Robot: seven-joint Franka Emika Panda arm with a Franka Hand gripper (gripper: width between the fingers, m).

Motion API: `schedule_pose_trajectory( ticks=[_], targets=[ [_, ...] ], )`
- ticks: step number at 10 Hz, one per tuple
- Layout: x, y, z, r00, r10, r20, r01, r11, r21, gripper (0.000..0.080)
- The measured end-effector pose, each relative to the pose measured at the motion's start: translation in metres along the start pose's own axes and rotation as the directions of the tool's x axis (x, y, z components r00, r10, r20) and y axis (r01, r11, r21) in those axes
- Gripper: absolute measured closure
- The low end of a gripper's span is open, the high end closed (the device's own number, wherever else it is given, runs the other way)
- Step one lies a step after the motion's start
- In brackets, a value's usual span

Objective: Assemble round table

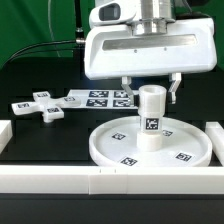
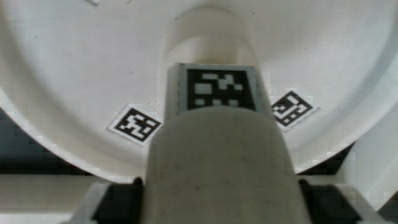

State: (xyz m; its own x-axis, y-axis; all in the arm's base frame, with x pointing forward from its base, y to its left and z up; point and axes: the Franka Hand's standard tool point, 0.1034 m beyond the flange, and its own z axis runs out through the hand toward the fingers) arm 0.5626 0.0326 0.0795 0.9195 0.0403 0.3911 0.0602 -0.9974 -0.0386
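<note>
Pincer (image 1: 151, 92) closed on the top of the short cylinder leg (image 1: 151, 122), holding it; leg upright near the centre of the large round disc (image 1: 105, 150); cross-shaped foot (image 1: 40, 106) flat on the tabletop (image 1: 40, 135), well apart toward the exterior view's left, beside the marker board (image 1: 100, 98).

A robotics lab, by the look of it: 1 white robot arm (image 1: 140, 50) over a black table (image 1: 35, 135), green curtain (image 1: 40, 20) behind, white rails (image 1: 50, 180) around, square tags (image 1: 98, 97) on a marker board (image 1: 72, 99) and plastic disc (image 1: 108, 142).
</note>
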Motion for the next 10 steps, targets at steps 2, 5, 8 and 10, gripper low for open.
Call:
schedule_pose_trajectory(
  ticks=[2,5,8,10],
  targets=[
    [0.0,0.0,0.0,1.0,0.0,0.0,0.0,1.0,0.0,0.022],
    [0.003,-0.003,-0.011,1.0,-0.003,0.03,0.003,1.0,0.014,0.0153],
    [0.017,-0.005,-0.031,1.0,-0.006,0.025,0.005,1.0,0.021,0.0151],
    [0.015,-0.005,-0.028,1.0,-0.005,0.029,0.004,1.0,0.021,0.0151]
  ],
)
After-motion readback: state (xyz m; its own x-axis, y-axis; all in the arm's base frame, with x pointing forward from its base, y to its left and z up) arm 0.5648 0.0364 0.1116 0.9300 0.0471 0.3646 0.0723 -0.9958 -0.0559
